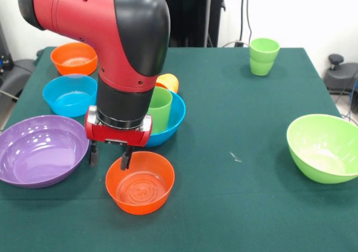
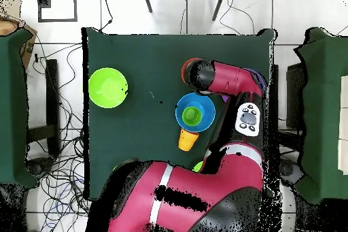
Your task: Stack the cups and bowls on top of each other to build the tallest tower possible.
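**Gripper at rim of orange bowl, lower centre of front view**

The red and black gripper [image 1: 109, 156] is seen low in the front view, fingers spread apart, one finger [image 1: 127, 158] at the far rim of a small glossy orange plastic bowl [image 1: 140, 182], the other outside it on the left. Nothing is pinched.

Just behind the arm, a glossy blue plastic bowl [image 1: 174, 118] is seen with a green tapered plastic cup [image 1: 160, 108] standing upright in it. An orange plastic cup [image 1: 168, 82] is lying beside that bowl's far edge.

At left a large purple plastic bowl [image 1: 39, 150] is placed, with a light blue bowl [image 1: 69, 94] and another orange bowl [image 1: 74, 58] above it. Two nested green cups [image 1: 264, 56] are at upper right; a lime green bowl [image 1: 324, 147] is at right edge. All are set on the dark green table [image 1: 235, 196].
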You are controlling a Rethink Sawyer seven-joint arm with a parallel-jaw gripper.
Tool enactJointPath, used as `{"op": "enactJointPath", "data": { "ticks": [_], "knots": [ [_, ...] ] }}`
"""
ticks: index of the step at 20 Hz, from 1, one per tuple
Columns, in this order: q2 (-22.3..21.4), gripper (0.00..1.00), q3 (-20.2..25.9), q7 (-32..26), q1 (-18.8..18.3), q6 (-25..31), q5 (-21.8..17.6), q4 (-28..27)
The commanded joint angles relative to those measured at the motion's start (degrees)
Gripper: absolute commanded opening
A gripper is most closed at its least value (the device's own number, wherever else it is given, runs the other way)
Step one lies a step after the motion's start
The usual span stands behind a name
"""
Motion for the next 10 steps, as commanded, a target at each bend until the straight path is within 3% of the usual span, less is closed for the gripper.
{"op": "enactJointPath", "data": {
  "ticks": [1,10],
  "knots": [
    [0.9,1.0,3.3,5.8,1.0,0.2,-1.9,2.1],
    [1.5,1.0,3.0,5.5,0.9,-0.7,-2.5,2.0]
  ]
}}
